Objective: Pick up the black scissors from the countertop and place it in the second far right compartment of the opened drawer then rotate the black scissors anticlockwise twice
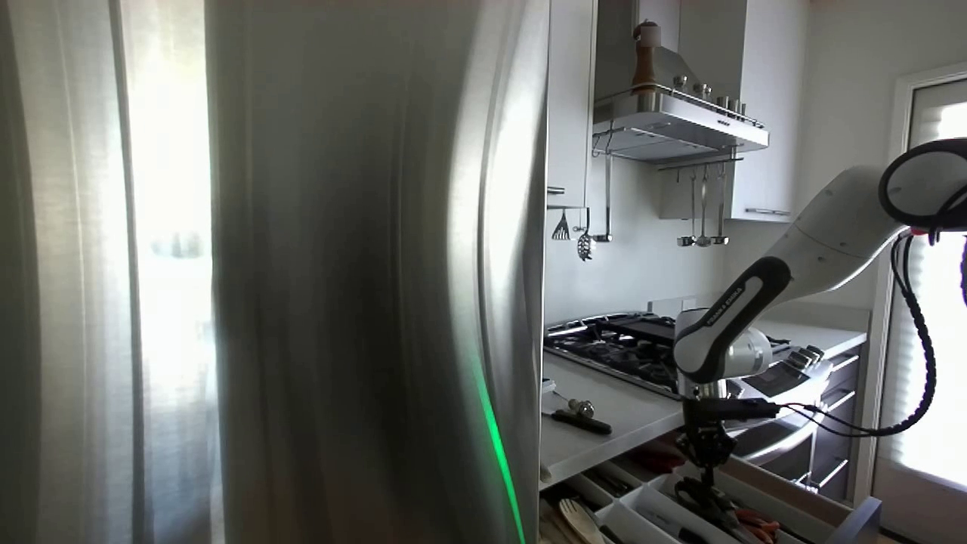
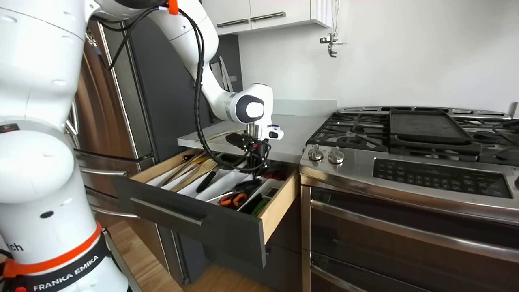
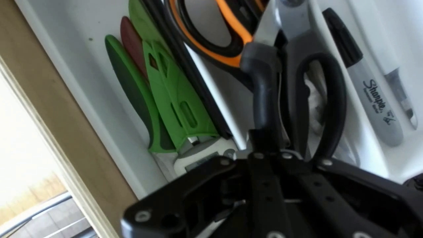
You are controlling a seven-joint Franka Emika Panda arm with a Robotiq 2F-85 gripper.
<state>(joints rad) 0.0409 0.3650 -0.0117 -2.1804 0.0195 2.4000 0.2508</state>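
Note:
The black scissors (image 3: pixel 264 86) lie in a white slot of the opened drawer (image 2: pixel 279 207), beside orange-and-black scissors (image 3: pixel 228 29). They also show in both exterior views (image 1: pixel 699 495) (image 2: pixel 248 186). My gripper (image 3: pixel 269 145) points down into that slot, its fingers nearly together on one black handle. The fingertips hide the end of that handle. The gripper also shows in both exterior views (image 1: pixel 708 472) (image 2: pixel 254 175). The slot is the second from the drawer's right side. The pale countertop (image 1: pixel 638 408) lies behind the drawer and also shows in an exterior view (image 2: pixel 296 127).
The rightmost slot holds green tools (image 3: pixel 178 96) and a white device with a display (image 3: pixel 198 158). A Sharpie marker (image 3: pixel 373 96) lies in the neighbouring slot. Wooden spoons (image 2: pixel 194 176) fill the left slots. The gas hob (image 2: pixel 357 134) stands right. A black-handled tool (image 1: pixel 582 421) lies on the countertop.

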